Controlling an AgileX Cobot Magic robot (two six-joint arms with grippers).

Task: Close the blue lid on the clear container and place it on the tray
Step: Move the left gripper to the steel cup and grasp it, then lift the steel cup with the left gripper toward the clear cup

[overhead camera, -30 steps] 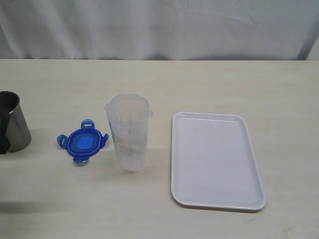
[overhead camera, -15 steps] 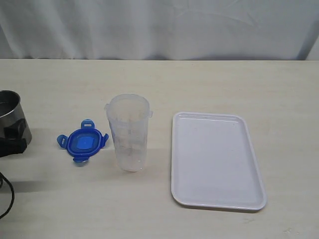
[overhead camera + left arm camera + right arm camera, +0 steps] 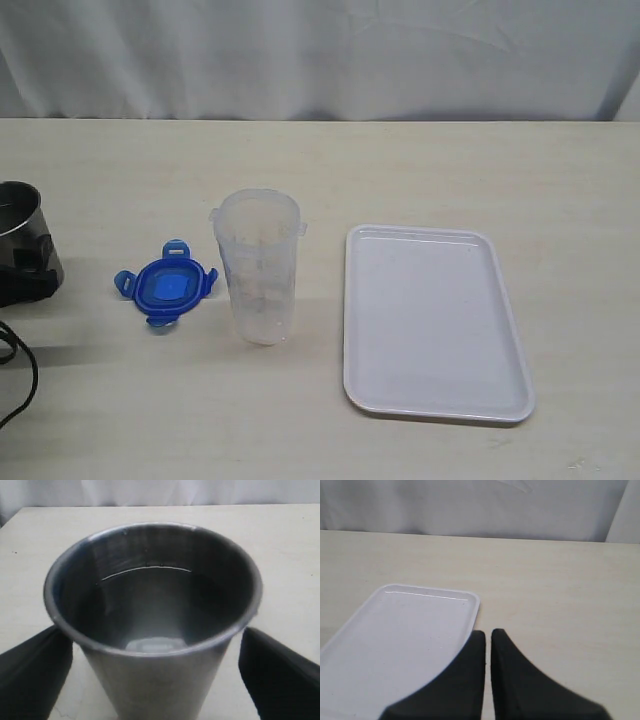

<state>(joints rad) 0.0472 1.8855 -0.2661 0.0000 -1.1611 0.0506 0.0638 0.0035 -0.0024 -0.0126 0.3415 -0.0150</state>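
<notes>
one blue lid (image 3: 165, 284), one clear container (image 3: 259, 265), one tray (image 3: 435, 320), one steel cup (image 3: 22, 222)

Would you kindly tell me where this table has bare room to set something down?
Free: the wide strip between the backdrop and the container and tray; the front strip below the lid; the tray's own inside. Crowded: the left, where cup, lid and container stand close.

Robot body: all matte black.
The right gripper (image 3: 488, 636) has smooth, wedge-shaped fingers tapering to rounded tips. The left gripper (image 3: 154, 645) shows broad, blurred black fingers. A thin black loop, probably a cable (image 3: 34, 378), curves beside it.
</notes>
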